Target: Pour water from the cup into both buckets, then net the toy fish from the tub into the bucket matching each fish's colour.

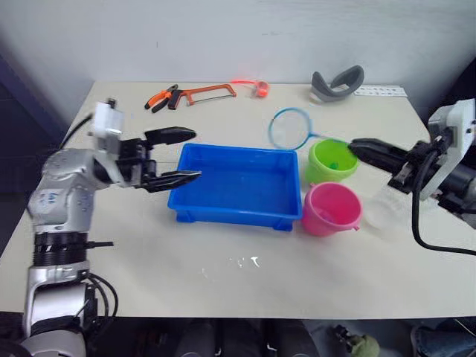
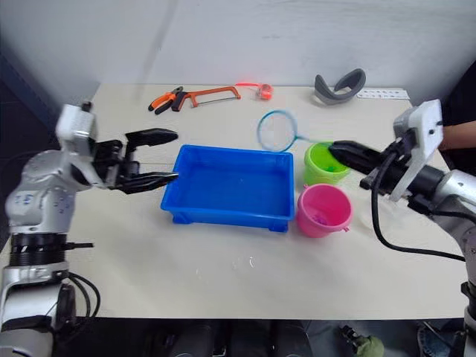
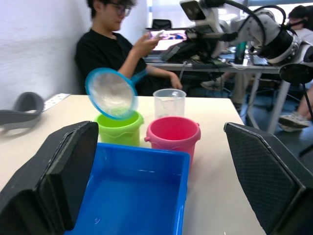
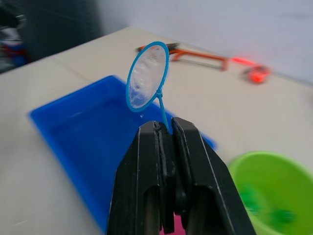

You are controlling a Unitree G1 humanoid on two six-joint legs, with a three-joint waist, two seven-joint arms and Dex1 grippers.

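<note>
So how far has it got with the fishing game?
Nearly finished, it seems: the tub looks free of fish, and small toys lie inside the green bucket and pink bucket. The right hand holds the net raised above the green bucket. The cup stands right of the buckets.

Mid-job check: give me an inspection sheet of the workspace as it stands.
Surface: beige table, a few white specks near the front.
Job's things: tub with no fish seen; green bucket holds green bits; pink bucket; cup right of the pink bucket.
Clutter: hacksaw, pliers, grey headset.
Grippers: left gripper open, empty; right gripper shut on net.
Cables: black cable on right arm.
Surroundings: seated person.
</note>
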